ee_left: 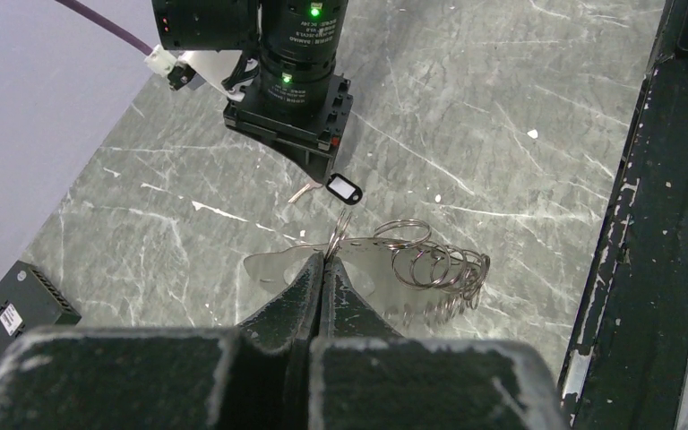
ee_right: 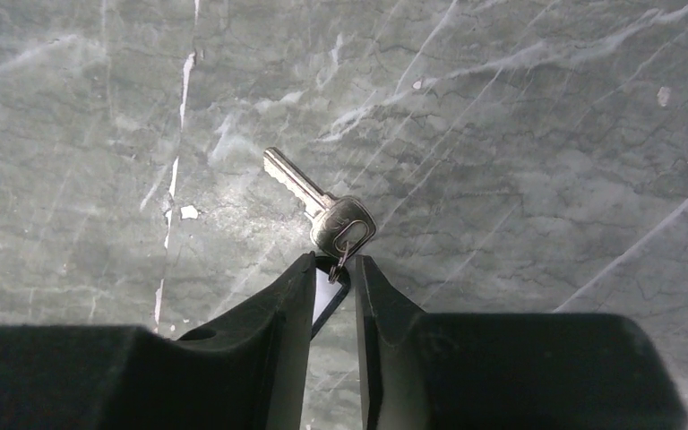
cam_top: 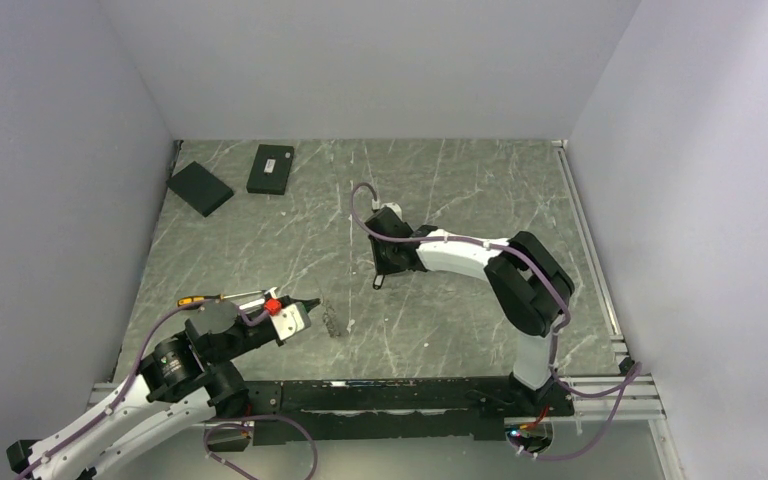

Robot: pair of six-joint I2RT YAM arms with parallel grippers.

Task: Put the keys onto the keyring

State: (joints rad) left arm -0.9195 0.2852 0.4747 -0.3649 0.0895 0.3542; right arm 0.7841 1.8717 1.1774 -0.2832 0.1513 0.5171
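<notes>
One silver key (ee_right: pixel 309 193) lies on the grey marble table, joined by a small ring to a black tag with a white label (ee_right: pixel 322 300). My right gripper (ee_right: pixel 333 260) straddles that tag, jaws narrowly apart, with a slit of table showing beside the right finger. In the left wrist view the tag (ee_left: pixel 343 188) sits just under the right gripper, the key (ee_left: pixel 303 191) beside it. My left gripper (ee_left: pixel 324 258) is shut on the edge of a thin wire keyring (ee_left: pixel 339 228), which trails a cluster of linked wire rings (ee_left: pixel 434 264). From above, the grippers (cam_top: pixel 312 303) (cam_top: pixel 380 281) stand close together.
Two black boxes (cam_top: pixel 200 188) (cam_top: pixel 271 168) lie at the far left; one box (ee_left: pixel 20 309) also shows in the left wrist view. A yellow-handled screwdriver (cam_top: pixel 210 298) lies beside the left arm. A black rail (cam_top: pixel 410 395) runs along the near edge, and walls enclose three sides.
</notes>
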